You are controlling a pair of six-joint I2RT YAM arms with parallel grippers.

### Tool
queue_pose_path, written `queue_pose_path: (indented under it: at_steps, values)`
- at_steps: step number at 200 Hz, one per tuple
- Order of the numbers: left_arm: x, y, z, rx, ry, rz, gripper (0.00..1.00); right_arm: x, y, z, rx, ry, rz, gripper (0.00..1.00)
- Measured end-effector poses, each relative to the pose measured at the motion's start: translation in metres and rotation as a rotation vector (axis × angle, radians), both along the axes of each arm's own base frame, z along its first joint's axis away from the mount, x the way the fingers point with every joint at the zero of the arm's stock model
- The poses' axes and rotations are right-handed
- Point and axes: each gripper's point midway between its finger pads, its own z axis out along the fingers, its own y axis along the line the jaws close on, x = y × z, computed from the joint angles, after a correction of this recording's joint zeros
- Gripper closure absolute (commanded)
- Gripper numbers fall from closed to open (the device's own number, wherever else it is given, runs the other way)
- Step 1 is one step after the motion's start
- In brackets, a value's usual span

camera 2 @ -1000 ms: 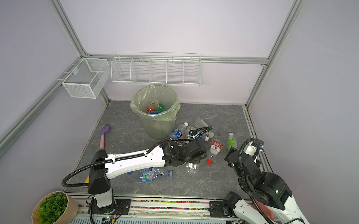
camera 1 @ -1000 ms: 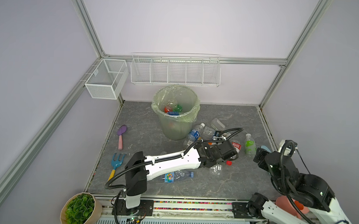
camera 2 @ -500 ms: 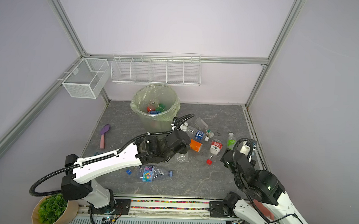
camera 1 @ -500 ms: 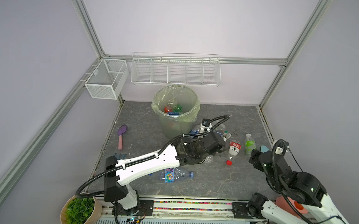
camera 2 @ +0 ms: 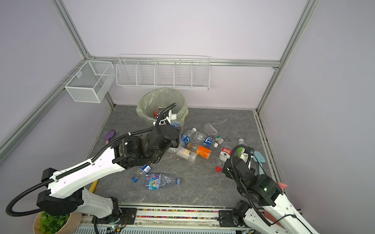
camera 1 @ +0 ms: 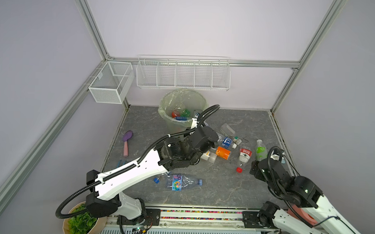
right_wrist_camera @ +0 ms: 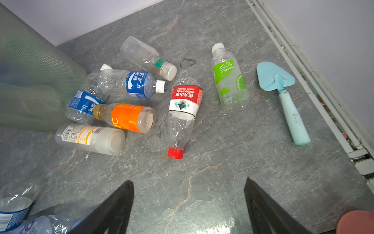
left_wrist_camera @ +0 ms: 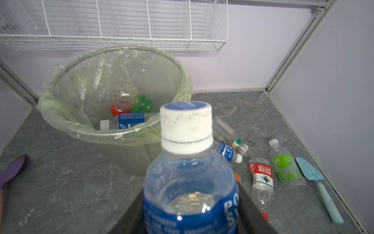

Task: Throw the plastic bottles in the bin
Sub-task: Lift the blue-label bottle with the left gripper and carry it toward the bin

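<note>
- The left gripper (left_wrist_camera: 190, 219) is clamped round the body of a blue-labelled bottle (left_wrist_camera: 190, 182), whose white cap points toward the bin (left_wrist_camera: 113, 134).
- In a top view the blue-labelled bottle (camera 2: 175, 124) lies about at the bin's near rim. Whether its cap is over the mouth, I cannot tell.
- The right gripper (right_wrist_camera: 188, 202) hangs with its jaws spread wide and nothing between them, over bare table (right_wrist_camera: 222, 162) short of the red-labelled bottle (right_wrist_camera: 183, 113).
- Risk: a release made too soon would likely bounce the bottle off the rim or the loose liner bag (left_wrist_camera: 60, 113) and drop it among the bottles beside the bin. A low carry could snag the liner or shove the light bin.
- Inside the bin lie a green bottle (left_wrist_camera: 141, 104) and a second blue-labelled one.
- Not yet binned: the orange-labelled bottle (right_wrist_camera: 125, 117), the green-labelled bottle (right_wrist_camera: 229, 79), the multicoloured bottle (camera 1: 178, 182) and several more packed against the bin's foot.
- The wire shelf basket (camera 1: 183, 74) hangs just above and behind the bin, which limits a high approach.
- Not for the bin: the light-blue trowel (right_wrist_camera: 283, 97) and the purple scoop.
</note>
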Motion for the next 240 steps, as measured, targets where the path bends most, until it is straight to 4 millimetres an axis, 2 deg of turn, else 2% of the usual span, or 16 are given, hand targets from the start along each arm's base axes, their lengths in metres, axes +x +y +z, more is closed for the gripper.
queue_pose_path:
  at_steps: [30, 78, 144, 199, 240]
  values:
    - [0.001, 0.015, 0.022, -0.003, -0.056, 0.019, 1.0, 0.0, 0.017, -0.025, -0.006, 0.088, 0.062, 0.12]
    - [0.006, 0.037, 0.049, -0.016, -0.122, 0.058, 1.0, 0.003, 0.044, -0.044, 0.028, 0.165, 0.145, 0.12]
    - [0.024, 0.065, 0.081, -0.036, -0.185, 0.123, 1.0, 0.002, 0.062, -0.052, 0.077, 0.2, 0.203, 0.12]
    - [0.024, 0.079, 0.132, -0.073, -0.281, 0.135, 1.0, 0.001, 0.066, -0.052, 0.092, 0.205, 0.223, 0.12]
    - [0.036, 0.088, 0.156, -0.076, -0.333, 0.171, 1.0, 0.0, 0.067, -0.051, 0.101, 0.204, 0.23, 0.12]
